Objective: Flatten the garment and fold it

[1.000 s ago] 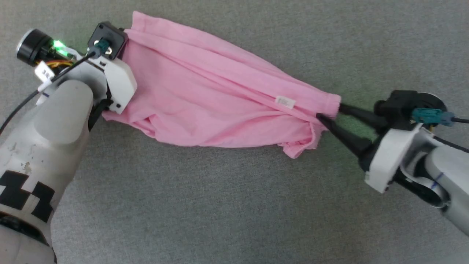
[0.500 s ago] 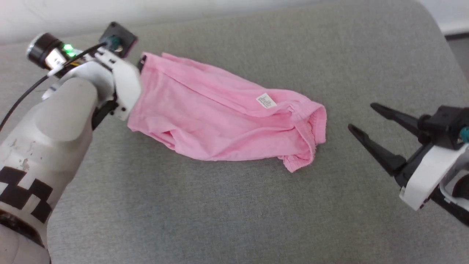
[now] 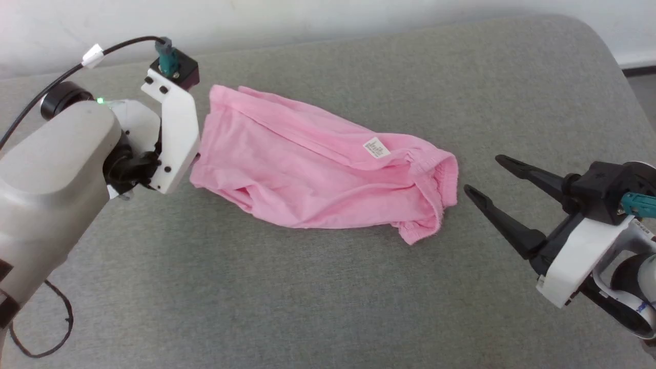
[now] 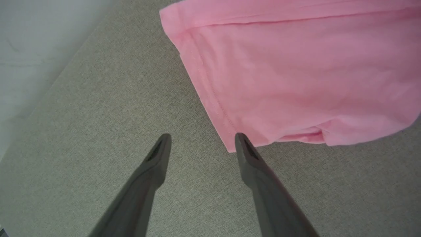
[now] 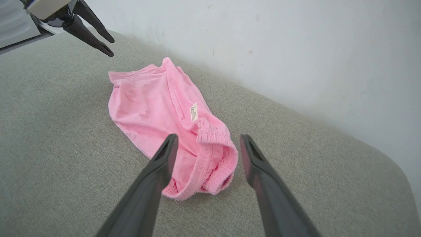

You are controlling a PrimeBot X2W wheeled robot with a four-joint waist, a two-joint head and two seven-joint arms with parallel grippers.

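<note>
The garment (image 3: 318, 179), pink shorts, lies loosely bunched on the grey cushion (image 3: 307, 307), long side running left to right. Its white label (image 3: 376, 147) faces up and the gathered waistband (image 3: 441, 174) is at the right end. My right gripper (image 3: 483, 174) hovers open just right of the waistband, holding nothing; the waistband (image 5: 210, 154) sits ahead of its spread fingers. My left gripper (image 4: 203, 136) is open and empty beside the hemmed leg edge (image 4: 210, 95), one fingertip close to the hem's corner. In the head view its white wrist housing (image 3: 174, 138) hides the fingers.
A white wall (image 3: 256, 15) runs along the cushion's far edge. The cushion's rounded corner (image 3: 610, 56) drops off at the right. A black cable loop (image 3: 46, 328) hangs at the lower left beside my left arm. Bare grey fabric stretches in front of the shorts.
Both grippers have opened, released the shorts and backed away from its two ends. The stretched cloth has gone slack and shorter. The head camera has tilted up, showing the wall.
</note>
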